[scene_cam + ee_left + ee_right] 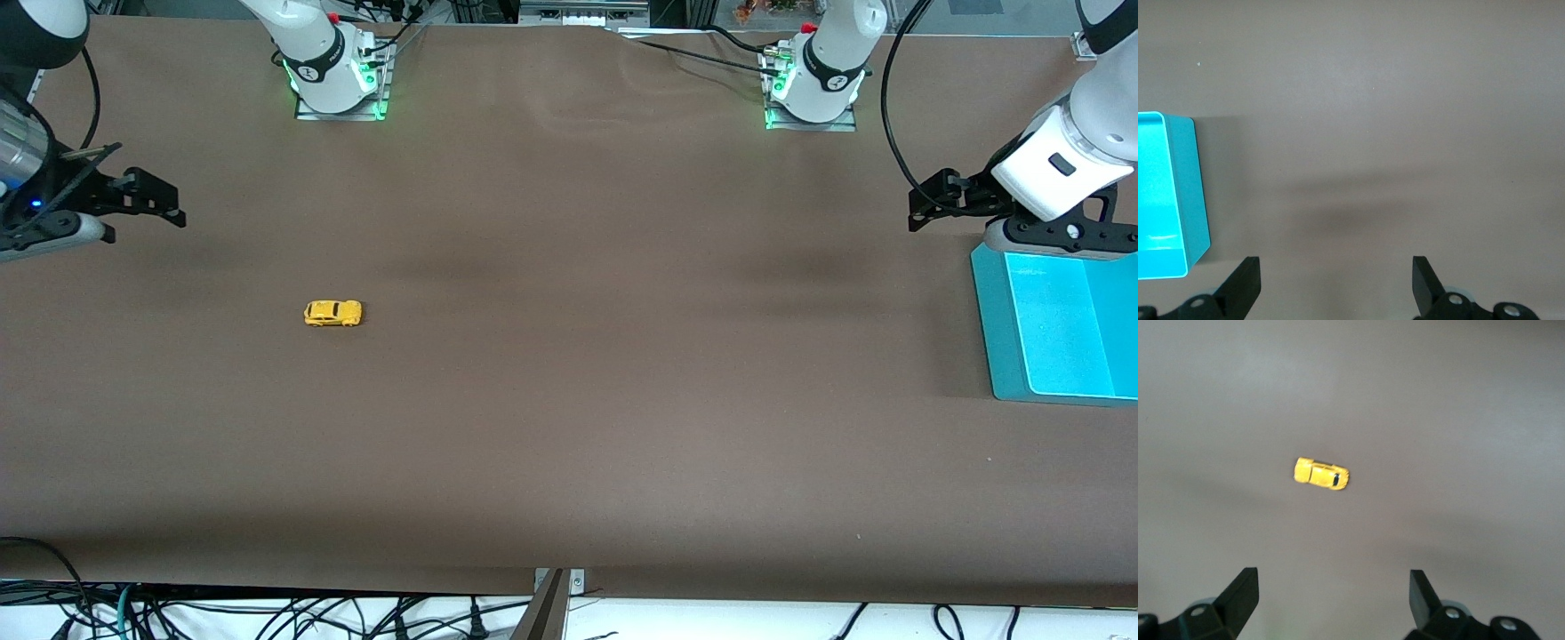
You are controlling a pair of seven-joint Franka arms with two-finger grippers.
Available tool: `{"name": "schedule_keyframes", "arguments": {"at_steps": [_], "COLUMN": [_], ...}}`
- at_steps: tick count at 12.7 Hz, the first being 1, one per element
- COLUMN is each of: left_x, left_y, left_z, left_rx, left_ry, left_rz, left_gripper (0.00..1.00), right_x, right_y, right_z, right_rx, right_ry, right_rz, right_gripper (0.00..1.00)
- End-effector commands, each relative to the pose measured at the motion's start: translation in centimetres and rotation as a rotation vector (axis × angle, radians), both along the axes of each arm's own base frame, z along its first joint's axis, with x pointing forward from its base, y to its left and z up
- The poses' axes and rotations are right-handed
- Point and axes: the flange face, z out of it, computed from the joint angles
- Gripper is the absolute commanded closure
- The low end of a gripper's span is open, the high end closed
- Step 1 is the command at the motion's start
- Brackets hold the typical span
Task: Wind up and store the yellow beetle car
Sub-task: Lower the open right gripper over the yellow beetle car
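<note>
resting on its wheels on the brown counter [569, 400], the yellow beetle car [333, 313] sits alone toward the right arm's end, about midway between the edge where the robot bases stand and the edge nearest the front camera, its length running along the counter. the right pincer [164, 204] hangs in the air over the right arm's end of the counter, well apart from the car, with its black fingers [1238, 597] spread wide and nothing between them; its wrist view looks down on the car [1321, 474]. the left pincer [925, 209] hovers over the left arm's end, just beside a turquoise bin [996, 329] that stands at that edge, and its fingers [1241, 287] are likewise parted and empty, the bin's wall [1195, 193] showing in its wrist view.
</note>
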Motion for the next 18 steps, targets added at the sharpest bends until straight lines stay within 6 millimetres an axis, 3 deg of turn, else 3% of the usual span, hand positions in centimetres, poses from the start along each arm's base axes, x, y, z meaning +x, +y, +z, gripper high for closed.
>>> {"name": "schedule_keyframes", "arguments": {"at_steps": [1, 3, 5, 8, 11, 15, 18], "left_x": [-0.3, -0.2, -0.2, -0.3, -0.3, -0.3, -0.3], "left_y": [0.3, 0.5, 0.5, 0.5, 0.5, 0.5, 0.6], "left_z": [0.5, 0.5, 0.5, 0.6, 0.6, 0.7, 0.3], "left_rx": [0.008, 0.008, 0.009, 0.009, 0.011, 0.011, 0.013], "left_ry": [0.003, 0.003, 0.003, 0.002, 0.001, 0.0, 0.01], "left_rz": [-0.005, -0.001, -0.001, -0.001, -0.003, -0.003, -0.001], "left_gripper": [0.0, 0.0, 0.0, 0.0, 0.0, 0.0, 0.0], "right_x": [-0.5, -0.7, -0.4, 0.8, 0.3, -1.8, -1.6], "right_y": [2.0, 4.6, 6.7, 9.6, 10.6, 10.2, 9.7], "right_z": [0.3, -0.8, -3.3, -9.3, -15.5, -24.8, -28.8], "right_rx": [0.022, 0.035, 0.057, 0.101, 0.115, 0.076, 0.067], "right_ry": [0.029, 0.063, 0.086, 0.052, 0.014, -0.081, -0.124], "right_rz": [0.078, 0.251, 0.458, 0.816, 1.043, 1.244, 1.322], "right_gripper": [0.0, 0.0, 0.0, 0.0, 0.0, 0.0, 0.0]}}
